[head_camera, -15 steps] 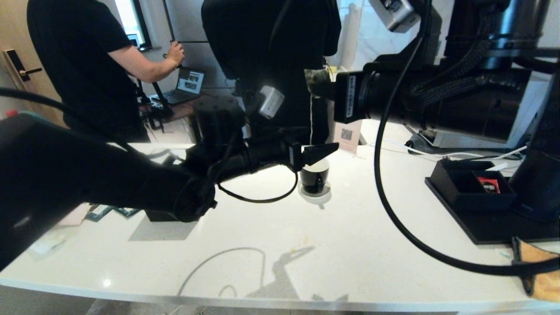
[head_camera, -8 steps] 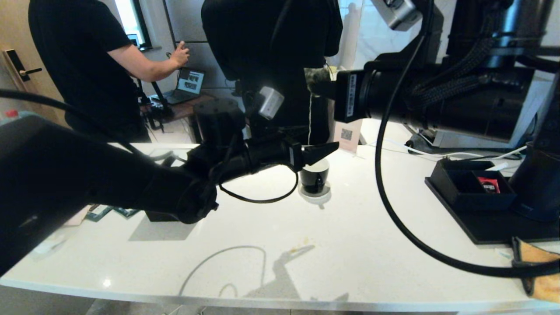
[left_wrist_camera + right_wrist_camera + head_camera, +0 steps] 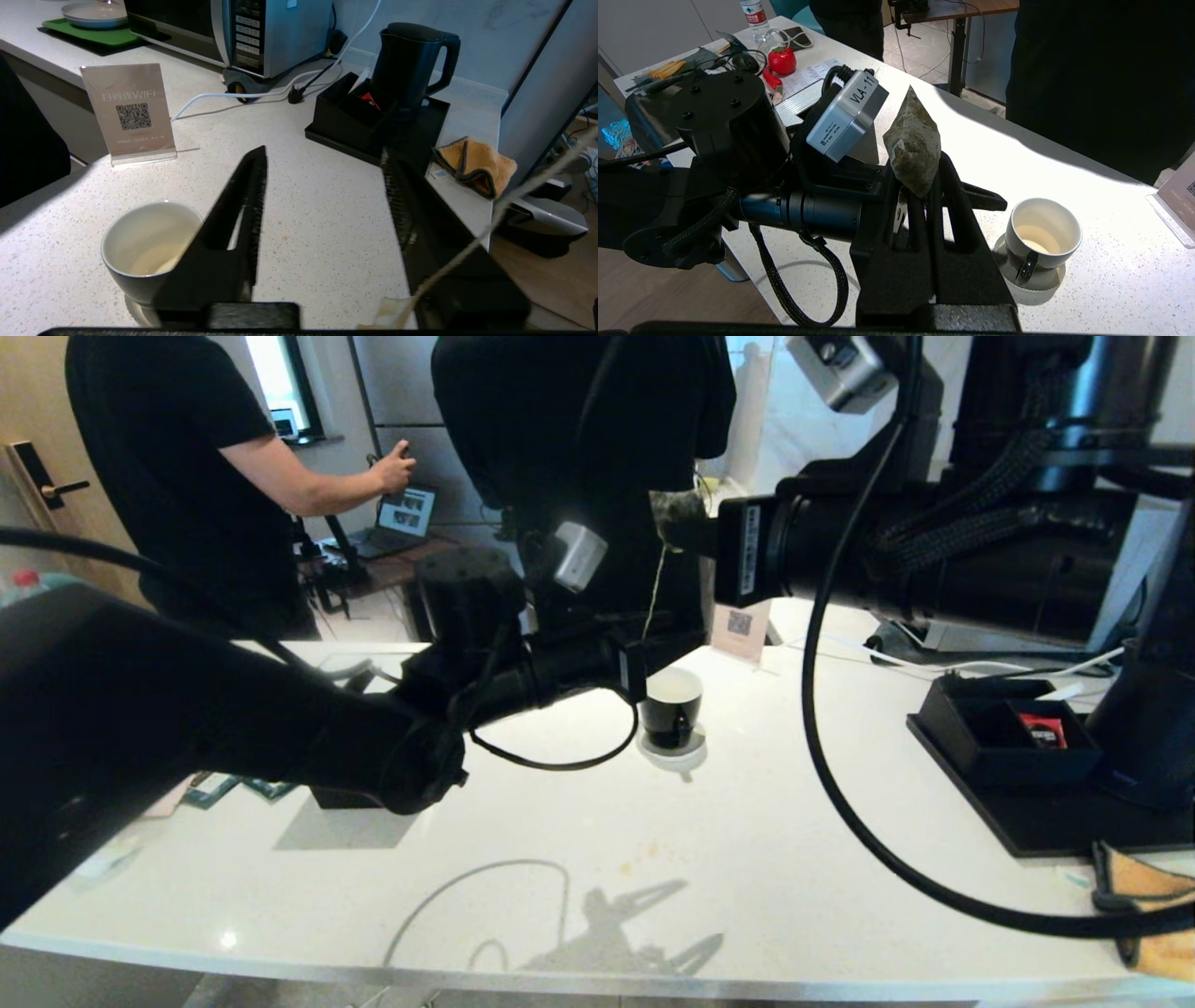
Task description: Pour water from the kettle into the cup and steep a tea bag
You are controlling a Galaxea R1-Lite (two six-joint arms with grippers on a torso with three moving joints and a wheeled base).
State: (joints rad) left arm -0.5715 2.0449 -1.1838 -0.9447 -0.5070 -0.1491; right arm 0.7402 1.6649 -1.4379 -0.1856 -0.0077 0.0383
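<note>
tea bag (image 3: pixel 913 142) pinched between right fingers (image 3: pixel 945 186), above cup (image 3: pixel 1043 233)

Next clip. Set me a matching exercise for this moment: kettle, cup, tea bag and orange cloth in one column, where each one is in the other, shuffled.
Things:
1. kettle
2. cup
3. tea bag
4. orange cloth

Places:
A. pinched in the right gripper
B. on the white saucer
C. crumpled beside the black tray, near the counter's edge
D. standing on the black tray

Pairs: 1-D, 2-B, 3-A, 4-C
</note>
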